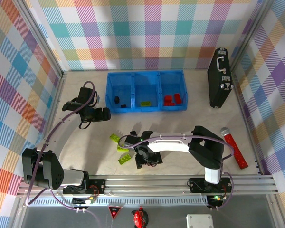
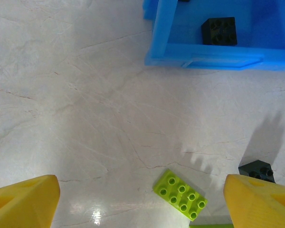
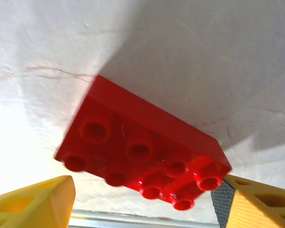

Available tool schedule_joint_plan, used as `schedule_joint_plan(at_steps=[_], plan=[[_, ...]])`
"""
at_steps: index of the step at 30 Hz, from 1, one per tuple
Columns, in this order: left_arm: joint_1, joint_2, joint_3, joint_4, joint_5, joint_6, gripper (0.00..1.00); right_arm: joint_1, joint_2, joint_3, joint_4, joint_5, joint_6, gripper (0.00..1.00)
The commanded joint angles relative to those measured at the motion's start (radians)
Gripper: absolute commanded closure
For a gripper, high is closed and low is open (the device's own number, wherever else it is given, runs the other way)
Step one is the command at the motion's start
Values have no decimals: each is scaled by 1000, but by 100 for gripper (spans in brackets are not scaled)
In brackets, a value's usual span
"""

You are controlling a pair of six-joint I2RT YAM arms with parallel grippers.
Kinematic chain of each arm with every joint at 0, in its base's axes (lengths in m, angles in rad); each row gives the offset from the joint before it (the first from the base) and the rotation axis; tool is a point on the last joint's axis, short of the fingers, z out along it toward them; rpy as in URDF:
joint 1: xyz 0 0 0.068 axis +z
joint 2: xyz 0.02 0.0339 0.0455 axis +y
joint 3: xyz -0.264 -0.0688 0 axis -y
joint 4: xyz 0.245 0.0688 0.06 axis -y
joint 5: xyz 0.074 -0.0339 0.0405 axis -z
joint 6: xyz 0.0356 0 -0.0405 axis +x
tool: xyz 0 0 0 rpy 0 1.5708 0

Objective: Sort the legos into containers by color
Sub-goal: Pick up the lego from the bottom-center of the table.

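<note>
The blue three-compartment tray (image 1: 133, 90) stands at the back, with black legos (image 1: 116, 99) in its left bin, a green one (image 1: 145, 103) in the middle and red ones (image 1: 173, 99) in the right. Loose lime-green legos (image 1: 122, 148) and a black cube (image 1: 133, 134) lie mid-table. My right gripper (image 1: 143, 159) is low over the table, open around a red lego (image 3: 142, 147); its right finger (image 3: 256, 199) is at the brick's corner and the left finger stands apart. My left gripper (image 1: 104, 114) hangs open beside the tray (image 2: 204, 52), above a green lego (image 2: 180, 194) and the black cube (image 2: 257, 171).
A black briefcase (image 1: 220, 78) stands upright at the back right. A long red stick with a grey handle (image 1: 234, 148) lies at the right edge. An aluminium rail (image 1: 180, 183) runs along the near edge. Checkered walls close in the left, back and right sides.
</note>
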Motion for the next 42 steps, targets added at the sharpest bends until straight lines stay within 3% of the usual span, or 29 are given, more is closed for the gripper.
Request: schedule_joint_plan(at_steps=[1,11,22,36,42], plan=[[17,-12,-6,-11,5,14,11,6,26,36,-19,38,-7,23],[18,-13,-8,-11,-4,16,11,-17,72,60,-57,111,-34,25],[18,-9,-7,-13,-10,22,11,-92,12,2,-48,140,-60,28],[20,0,1,-17,-20,34,11,-163,-113,-141,10,112,-47,54],[23,9,7,-19,-17,42,11,-191,-164,-182,22,108,-50,59]])
